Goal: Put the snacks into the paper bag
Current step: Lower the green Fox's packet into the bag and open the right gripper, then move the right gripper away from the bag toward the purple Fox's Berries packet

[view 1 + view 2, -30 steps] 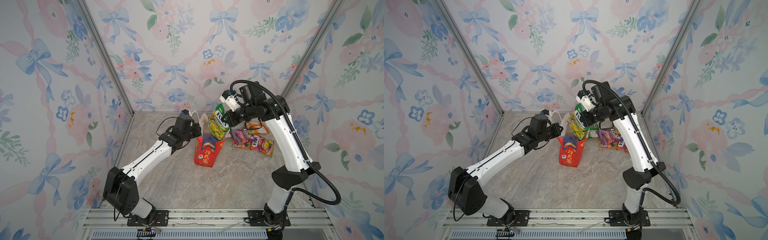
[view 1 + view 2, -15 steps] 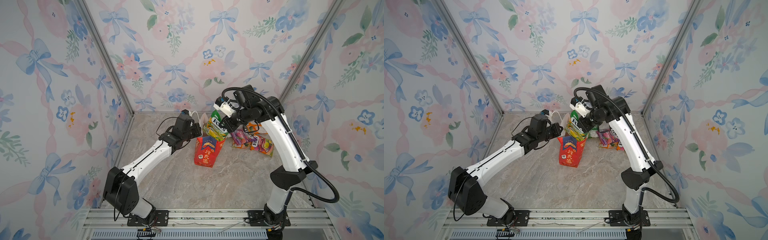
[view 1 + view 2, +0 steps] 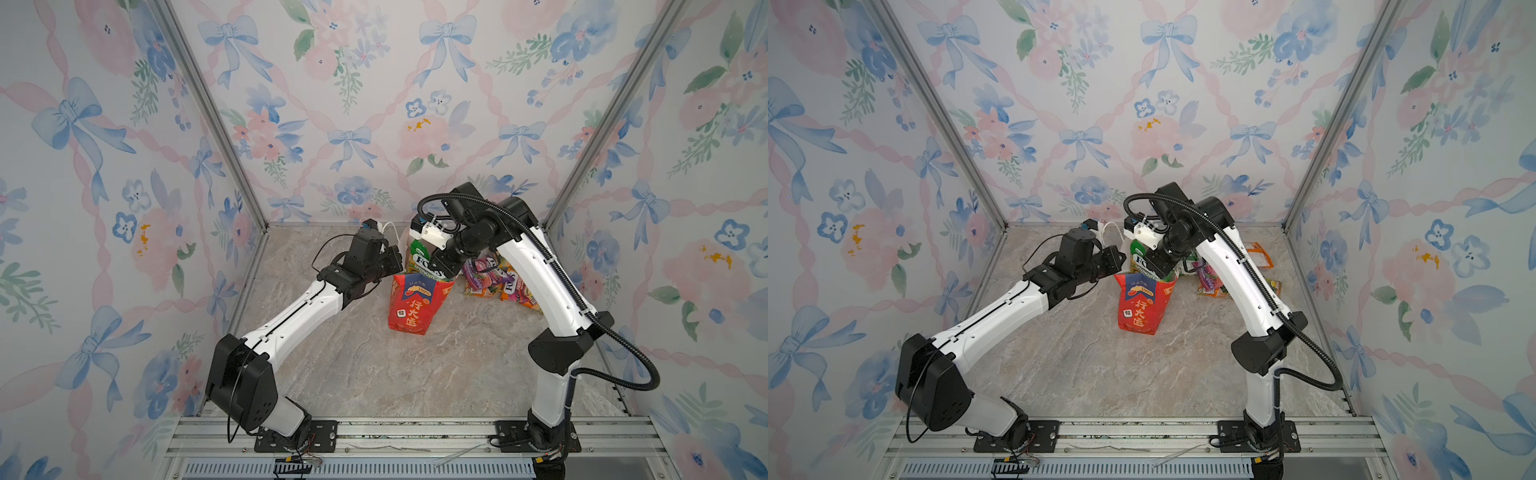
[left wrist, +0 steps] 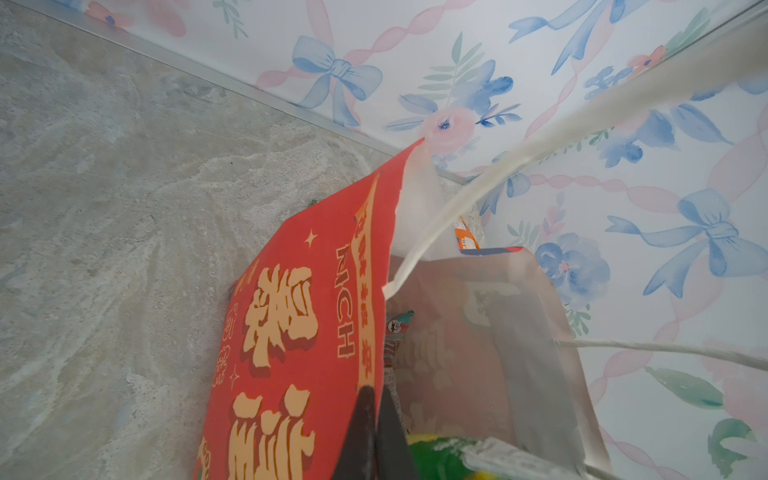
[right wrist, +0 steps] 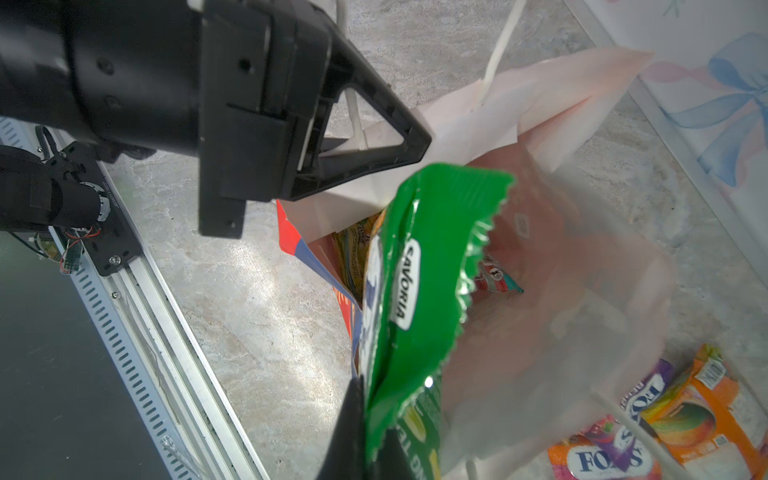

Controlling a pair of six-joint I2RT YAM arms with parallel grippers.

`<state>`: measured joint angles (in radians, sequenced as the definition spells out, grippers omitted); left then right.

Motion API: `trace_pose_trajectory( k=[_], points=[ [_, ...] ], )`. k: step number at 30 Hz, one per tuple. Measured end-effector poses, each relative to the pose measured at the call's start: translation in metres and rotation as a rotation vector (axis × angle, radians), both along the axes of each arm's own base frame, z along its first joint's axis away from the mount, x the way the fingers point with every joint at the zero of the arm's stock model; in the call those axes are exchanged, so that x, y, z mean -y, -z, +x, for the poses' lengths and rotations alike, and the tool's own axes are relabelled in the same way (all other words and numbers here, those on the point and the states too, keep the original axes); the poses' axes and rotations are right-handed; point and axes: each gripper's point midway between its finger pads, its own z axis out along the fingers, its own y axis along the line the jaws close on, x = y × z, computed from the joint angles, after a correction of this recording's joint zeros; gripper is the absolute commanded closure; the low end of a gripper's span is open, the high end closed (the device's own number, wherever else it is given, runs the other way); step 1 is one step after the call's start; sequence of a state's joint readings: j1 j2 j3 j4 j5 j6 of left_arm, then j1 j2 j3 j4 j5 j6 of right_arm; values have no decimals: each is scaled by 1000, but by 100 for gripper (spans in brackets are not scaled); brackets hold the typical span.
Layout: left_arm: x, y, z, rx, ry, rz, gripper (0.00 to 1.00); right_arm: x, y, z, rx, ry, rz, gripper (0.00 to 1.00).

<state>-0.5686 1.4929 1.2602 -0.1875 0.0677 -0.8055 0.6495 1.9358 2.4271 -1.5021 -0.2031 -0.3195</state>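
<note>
Firmly, right pincer (image 5: pixel 370 436) holds green snack (image 5: pixel 419 266) over paper bag (image 3: pixel 409 309).

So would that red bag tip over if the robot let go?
Probably: the paper bag looks tall and narrow, and the left gripper pinches its rim. Its thin walls look creased, so pushing the green packet in might buckle them.

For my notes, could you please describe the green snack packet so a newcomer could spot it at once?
Find the red paper bag standing mid-table. The green packet hangs at its open mouth, pinched by the right gripper; the other packets lie flat.
</note>
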Motion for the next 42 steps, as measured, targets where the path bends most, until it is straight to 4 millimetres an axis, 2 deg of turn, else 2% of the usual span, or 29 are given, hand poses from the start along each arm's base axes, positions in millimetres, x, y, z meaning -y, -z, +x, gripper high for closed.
trace_pose_trajectory(
  k=[10, 17, 20, 25, 35, 39, 42],
  points=[
    [0, 0, 0, -1, 0, 1, 100, -5, 3, -1, 15, -25, -20, 100],
    [0, -1, -1, 2, 0, -1, 100, -4, 4, 0, 22, -30, -33, 95],
    [-1, -1, -1, 2, 0, -1, 100, -4, 4, 0, 24, -30, -35, 92],
    [-1, -1, -1, 2, 0, -1, 100, -5, 3, 2, 40, -33, -38, 77],
    [-2, 1, -1, 0, -3, 2, 100, -10, -4, 11, 92, -27, -19, 71],
    [-2, 0, -1, 1, -3, 2, 100, -12, -7, 14, 103, -18, -4, 66],
    [-2, 0, -1, 1, -3, 2, 100, -15, -9, 16, 110, -12, 13, 58]
  ],
)
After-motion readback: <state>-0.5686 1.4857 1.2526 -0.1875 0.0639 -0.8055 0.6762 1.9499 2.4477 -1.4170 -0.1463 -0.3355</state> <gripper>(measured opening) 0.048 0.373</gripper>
